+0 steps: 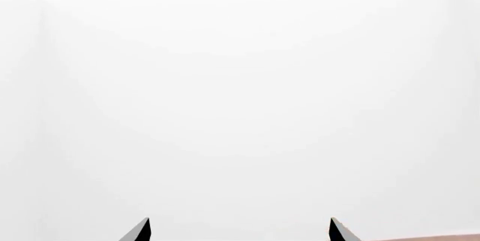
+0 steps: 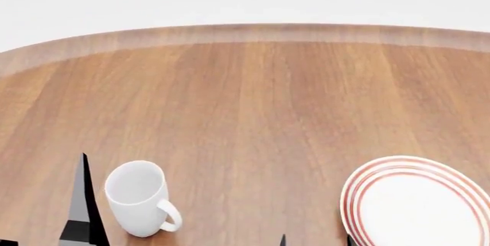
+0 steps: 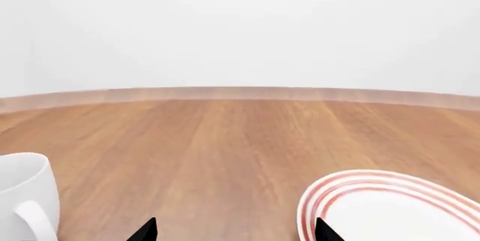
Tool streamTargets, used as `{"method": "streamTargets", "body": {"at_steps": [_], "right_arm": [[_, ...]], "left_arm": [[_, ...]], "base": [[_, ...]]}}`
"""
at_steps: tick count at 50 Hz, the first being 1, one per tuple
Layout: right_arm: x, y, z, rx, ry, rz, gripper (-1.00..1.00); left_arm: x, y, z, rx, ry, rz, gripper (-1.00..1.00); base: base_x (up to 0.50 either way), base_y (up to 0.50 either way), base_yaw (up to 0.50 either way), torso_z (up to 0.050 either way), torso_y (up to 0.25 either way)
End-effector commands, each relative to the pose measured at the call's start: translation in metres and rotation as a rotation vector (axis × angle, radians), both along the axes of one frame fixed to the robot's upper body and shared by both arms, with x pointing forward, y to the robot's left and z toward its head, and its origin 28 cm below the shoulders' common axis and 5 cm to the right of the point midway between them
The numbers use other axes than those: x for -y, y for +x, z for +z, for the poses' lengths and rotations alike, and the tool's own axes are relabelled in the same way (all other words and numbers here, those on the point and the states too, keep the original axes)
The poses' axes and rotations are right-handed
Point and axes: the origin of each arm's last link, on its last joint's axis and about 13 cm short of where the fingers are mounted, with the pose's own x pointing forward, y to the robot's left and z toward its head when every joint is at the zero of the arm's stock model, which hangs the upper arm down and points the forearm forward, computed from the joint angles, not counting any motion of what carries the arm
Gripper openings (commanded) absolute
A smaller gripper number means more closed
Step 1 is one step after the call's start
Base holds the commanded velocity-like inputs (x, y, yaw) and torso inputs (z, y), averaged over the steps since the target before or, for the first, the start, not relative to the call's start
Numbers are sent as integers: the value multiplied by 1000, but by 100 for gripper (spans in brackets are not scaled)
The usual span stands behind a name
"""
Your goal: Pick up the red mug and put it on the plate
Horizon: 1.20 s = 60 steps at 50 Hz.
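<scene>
One white mug [image 2: 137, 197], one plate [image 2: 417, 203]; both hands [image 3: 235, 231] spread wide, holding nothing.

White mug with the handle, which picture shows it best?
The head view: the white mug stands there whole, upright on the table, handle and all. The right wrist view catches only part of it at its edge. The left wrist view shows none of it.

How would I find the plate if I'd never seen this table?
Start with the big round wooden table and look along its near edge, on the robot's right. There lies the plate, flat, wide and white. Red rings circle its rim, unlike the plain white mug standing well off toward the left.
</scene>
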Motion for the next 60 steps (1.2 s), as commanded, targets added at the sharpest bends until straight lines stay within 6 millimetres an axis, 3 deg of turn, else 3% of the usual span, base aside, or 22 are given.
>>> {"method": "streamTargets", "body": {"at_steps": [1, 14, 25, 34, 60], "right_arm": [[0, -14, 19, 50, -37, 47, 100], [6, -60, 40, 96, -101, 163, 100], [16, -87, 50, 137, -98, 194, 100], [24, -104, 45, 139, -107, 189, 100], [35, -137, 0, 73, -61, 183, 100]], "left_arm": [[1, -3, 2, -2, -5, -1, 100], [3, -4, 3, -1, -6, -2, 100], [4, -2, 3, -5, -6, -3, 100], [4, 0, 0, -7, -7, -5, 100], [4, 1, -3, -5, -5, -5, 100]], "base": [[0, 0, 0, 0, 0], [0, 0, 0, 0, 0], [0, 0, 0, 0, 0], [0, 0, 0, 0, 0], [0, 0, 0, 0, 0]]}}
